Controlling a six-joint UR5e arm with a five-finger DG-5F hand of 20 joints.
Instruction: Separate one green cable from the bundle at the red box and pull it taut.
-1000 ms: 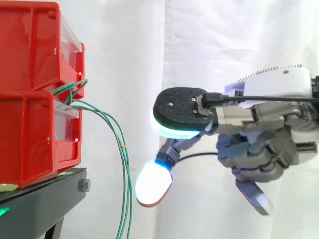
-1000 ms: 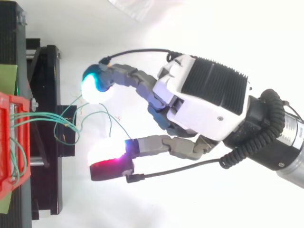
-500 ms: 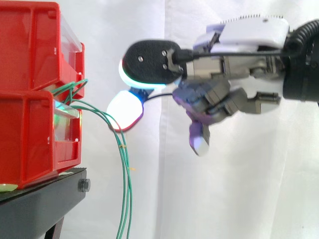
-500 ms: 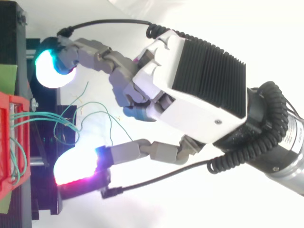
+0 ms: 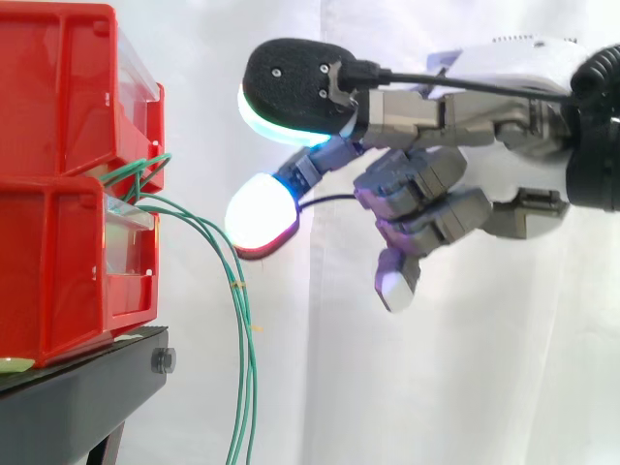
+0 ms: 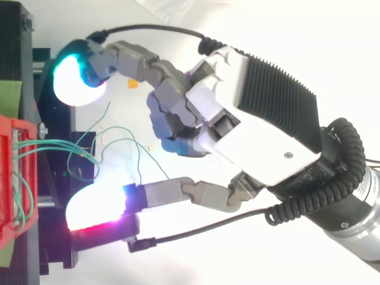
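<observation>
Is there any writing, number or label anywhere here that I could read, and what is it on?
None. No readable word, number or sign shows on the red bins, the black stand, the green cables or the hand.

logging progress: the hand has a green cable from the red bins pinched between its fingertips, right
No: the top view shows the hand open, its fingertips spread either side of the green cables from the red bins, pinching none.
</observation>
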